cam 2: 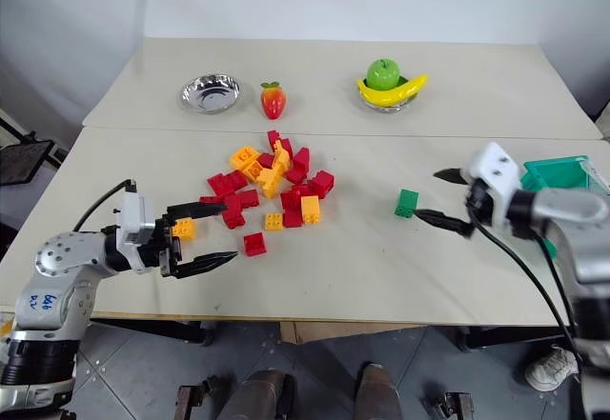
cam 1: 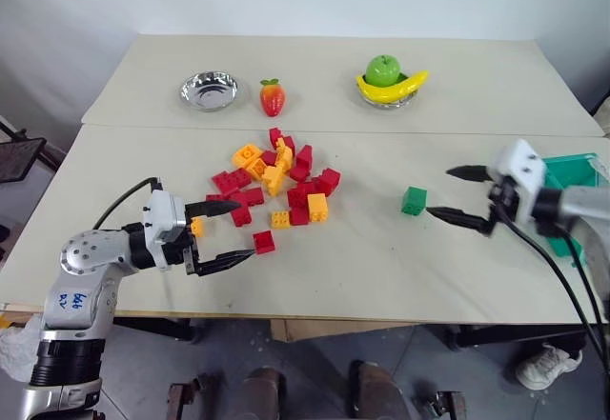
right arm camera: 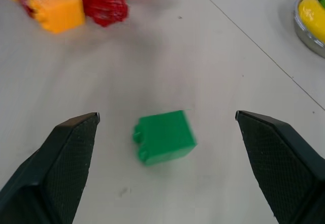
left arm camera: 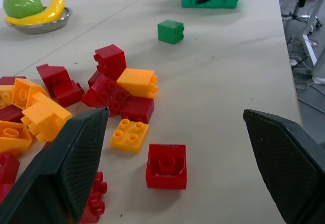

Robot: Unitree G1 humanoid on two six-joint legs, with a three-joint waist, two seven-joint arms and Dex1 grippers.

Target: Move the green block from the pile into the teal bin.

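Right wrist view: right pincer (right arm camera: 165, 117) wide open, empty, facing green block (right arm camera: 164, 136).

Green block (cam 1: 414, 201): small studded brick, lying alone on table, right of red/yellow pile (cam 1: 275, 184). Teal bin (cam 1: 575, 182) at far right edge, upright.

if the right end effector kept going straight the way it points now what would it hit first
Most likely the green block, which lies loose on the table between the open fingers of the right end effector; depth is uncertain, so it may meet the tabletop first.
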